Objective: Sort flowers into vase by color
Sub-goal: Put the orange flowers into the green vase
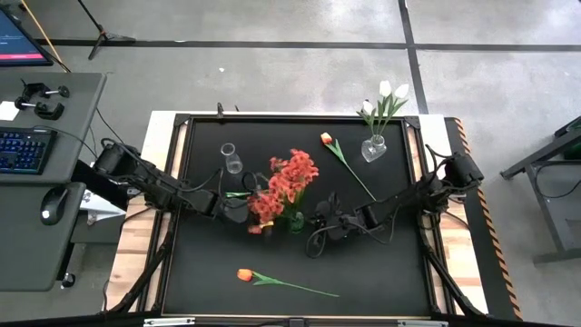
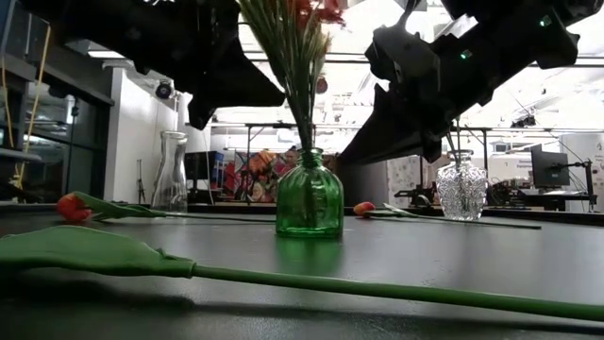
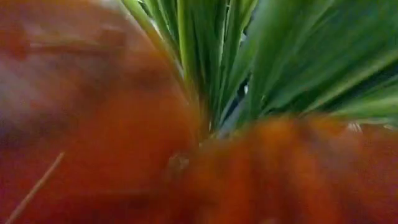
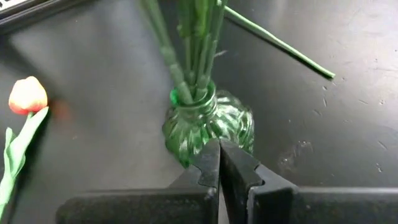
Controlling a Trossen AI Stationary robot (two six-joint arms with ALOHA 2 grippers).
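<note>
red-orange blossoms (image 1: pixel 289 184) in green vase (image 2: pixel 309 200) (upright)

Black tabletop (image 1: pixel 381 272) taken as landmark. Grey side desk (image 1: pixel 54 182) stands beside its left edge. On the desk: keyboard (image 1: pixel 23 150) with blue-lit keys, black mouse (image 1: pixel 52 203) nearer the tabletop, two black clamps (image 1: pixel 41 98) beyond the keyboard. Monitor corner (image 1: pixel 20 41) past the desk's far end. Tripod legs (image 1: pixel 100 36) on the floor behind the tabletop.

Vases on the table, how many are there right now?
3. The green vase stands mid-table holding the red-orange blossoms. The empty clear vase is at the far left. The clear vase with white tulips is at the far right. None looks hidden.
</note>
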